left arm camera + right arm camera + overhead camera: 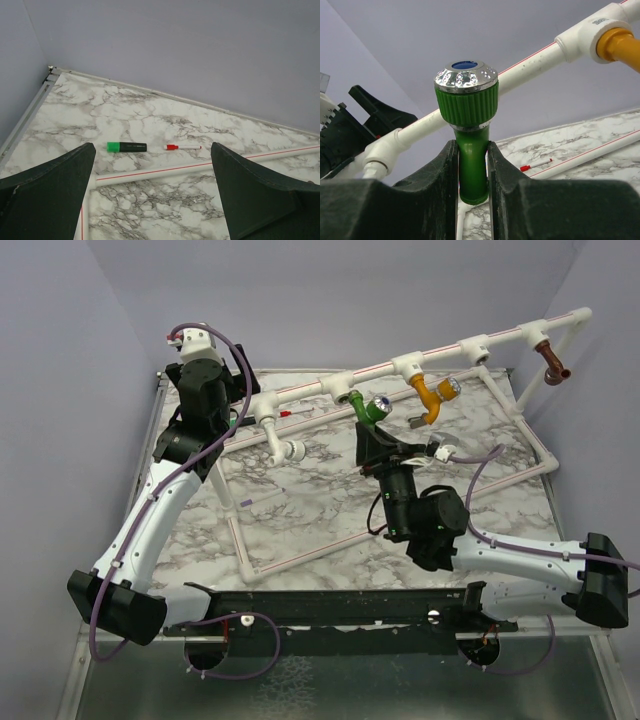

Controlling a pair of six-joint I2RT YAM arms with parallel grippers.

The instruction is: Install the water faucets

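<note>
My right gripper is shut on the stem of the green water faucet, whose ribbed head and silver end point upward. From above, this green faucet sits right below a white tee of the raised pipe rail; I cannot tell whether it is seated in it. On the same rail hang a white faucet, an orange-yellow faucet and a brown faucet. My left gripper stands wide open over the marble top at the back left, holding nothing.
The white red-striped pipe frame lies across the marble table, one bar just below my left fingers. A green-capped highlighter and a red-capped pen lie beyond that bar. Purple walls close in at the back and sides.
</note>
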